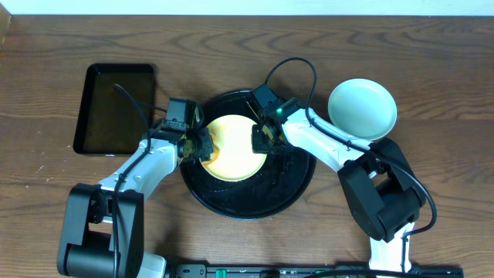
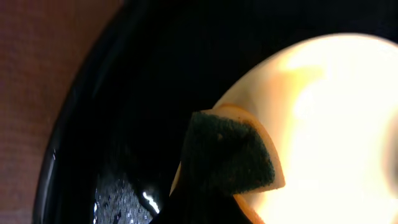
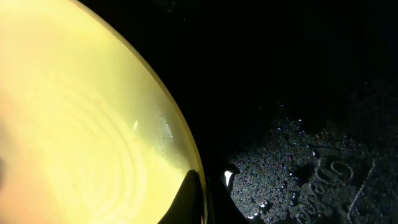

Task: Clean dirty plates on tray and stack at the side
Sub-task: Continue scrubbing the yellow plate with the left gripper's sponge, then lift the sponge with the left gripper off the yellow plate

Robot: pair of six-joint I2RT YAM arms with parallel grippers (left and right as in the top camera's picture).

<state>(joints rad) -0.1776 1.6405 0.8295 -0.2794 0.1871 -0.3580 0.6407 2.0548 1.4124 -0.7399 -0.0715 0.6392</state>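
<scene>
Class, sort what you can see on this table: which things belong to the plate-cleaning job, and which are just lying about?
Belong to the job: yellow plate, round black tray, sponge, mint plate beside the tray.
Just lying about: rectangular black tray.

both arms reach inward toward each other, left gripper (image 1: 197, 145) and right gripper (image 1: 261, 139) both clamped closed.

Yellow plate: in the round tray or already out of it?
In. The yellow plate sits inside the round tray's rim, the right gripper shut on its edge.
</scene>
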